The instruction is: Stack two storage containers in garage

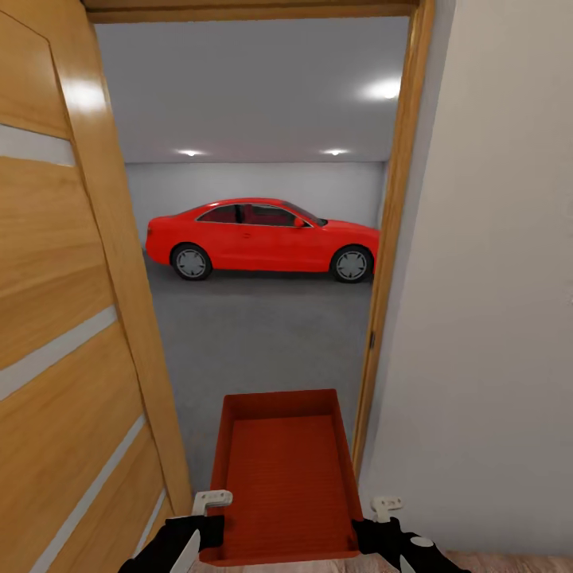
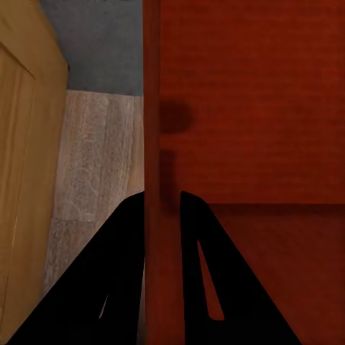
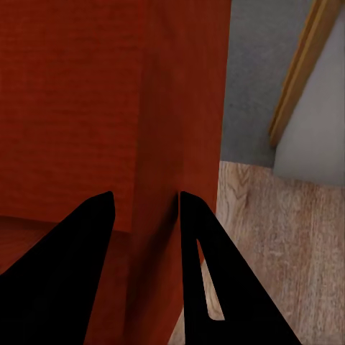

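so one storage container (image 1: 282,473) is pinched at its side walls by the left gripper (image 2: 159,208) and right gripper (image 3: 144,208), right at the garage doorway (image 1: 390,239), nothing set on the floor (image 1: 263,334) yet, no stacking either

bright ceiling spotlights (image 1: 384,89), glare on door (image 1: 56,239).

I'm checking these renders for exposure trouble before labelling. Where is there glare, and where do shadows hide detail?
Head view: ceiling spotlights bloom white, and a glare patch sits on the wooden door; the red car is evenly lit. Left wrist view: the left gripper is flat black, and a dark blotch sits on the storage container. Right wrist view: the right gripper is equally featureless.
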Robot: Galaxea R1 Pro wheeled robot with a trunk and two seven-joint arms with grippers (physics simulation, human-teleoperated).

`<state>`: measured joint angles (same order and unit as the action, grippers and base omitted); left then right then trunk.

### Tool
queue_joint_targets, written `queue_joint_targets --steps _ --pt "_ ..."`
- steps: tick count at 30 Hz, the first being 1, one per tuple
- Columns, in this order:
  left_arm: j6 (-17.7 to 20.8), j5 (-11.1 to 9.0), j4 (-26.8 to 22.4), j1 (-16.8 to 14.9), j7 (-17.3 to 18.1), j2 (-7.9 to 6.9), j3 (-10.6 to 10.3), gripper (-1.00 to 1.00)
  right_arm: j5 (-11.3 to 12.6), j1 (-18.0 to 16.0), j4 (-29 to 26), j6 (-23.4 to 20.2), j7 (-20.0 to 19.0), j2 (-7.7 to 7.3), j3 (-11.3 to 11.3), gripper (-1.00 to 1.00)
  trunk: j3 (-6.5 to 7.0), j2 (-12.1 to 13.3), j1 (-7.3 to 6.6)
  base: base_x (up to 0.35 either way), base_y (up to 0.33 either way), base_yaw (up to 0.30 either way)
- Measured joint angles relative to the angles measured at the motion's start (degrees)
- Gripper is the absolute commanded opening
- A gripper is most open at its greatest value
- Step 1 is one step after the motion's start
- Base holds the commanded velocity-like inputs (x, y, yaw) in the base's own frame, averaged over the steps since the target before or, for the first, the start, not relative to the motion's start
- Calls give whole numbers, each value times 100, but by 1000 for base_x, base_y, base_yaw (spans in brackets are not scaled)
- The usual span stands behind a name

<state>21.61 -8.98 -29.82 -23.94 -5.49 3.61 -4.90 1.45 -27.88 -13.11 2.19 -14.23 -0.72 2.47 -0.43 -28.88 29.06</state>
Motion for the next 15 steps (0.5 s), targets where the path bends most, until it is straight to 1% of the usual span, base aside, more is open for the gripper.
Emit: queue_joint_targets --steps 5,7,10,15 --pt "5 0 -4 0 -2 0 -1 -100 0 0 0 0 -1 0 -2 -100 0 0 0 0 2 -3" --pt "6 0 -7 0 -3 0 -1 -100 0 -1 0 0 -1 0 -2 -100 0 0 0 22 44 -70" --pt "0 1 0 -1 0 1 2 -100 0 0 -2 0 -1 -1 1 -100 0 0 -1 98 161 -183" --pt "-1 0 4 -2 0 1 0 -100 0 4 -2 0 -2 -1 -2 -100 0 0 -1 136 207 -253"
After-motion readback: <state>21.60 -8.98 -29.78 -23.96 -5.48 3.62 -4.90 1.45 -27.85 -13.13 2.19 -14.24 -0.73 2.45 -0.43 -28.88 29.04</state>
